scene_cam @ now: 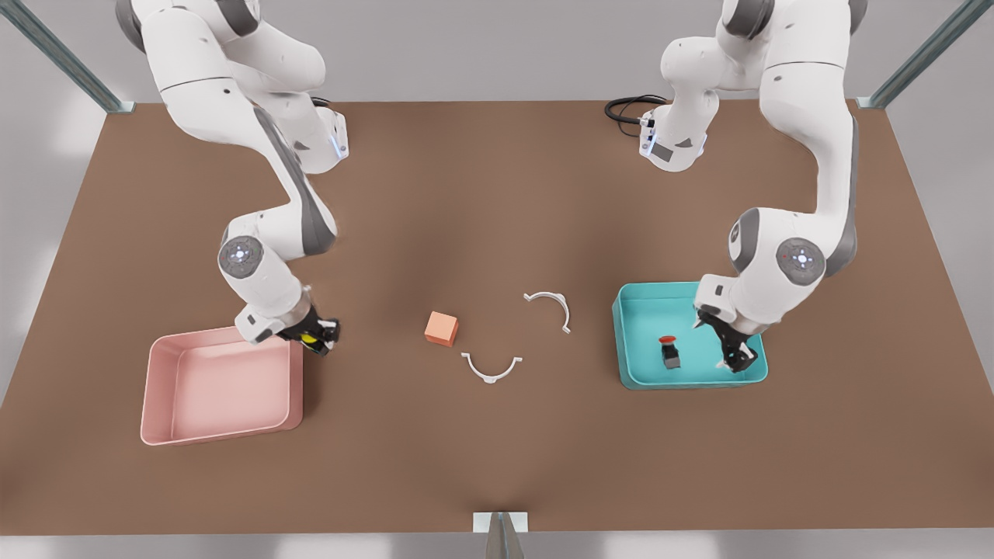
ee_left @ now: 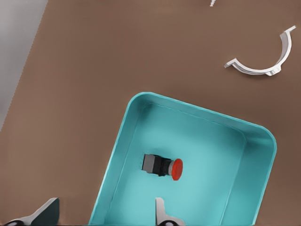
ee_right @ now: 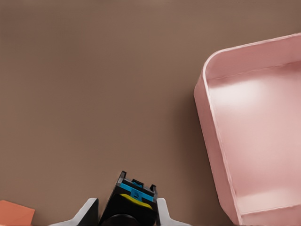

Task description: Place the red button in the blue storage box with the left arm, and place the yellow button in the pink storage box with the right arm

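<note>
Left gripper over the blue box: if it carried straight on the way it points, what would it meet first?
Probably the floor of the blue storage box; the left gripper is open, and the red button lies just ahead of it.

Brown tabletop (scene_cam: pixel 497 194); pale grey surround; metal frame struts (scene_cam: pixel 66 58) at corners

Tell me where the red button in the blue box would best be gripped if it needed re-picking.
The red button lies on its side in the blue box. Probably come from above and close on the dark body, not the rounded red cap.
</note>
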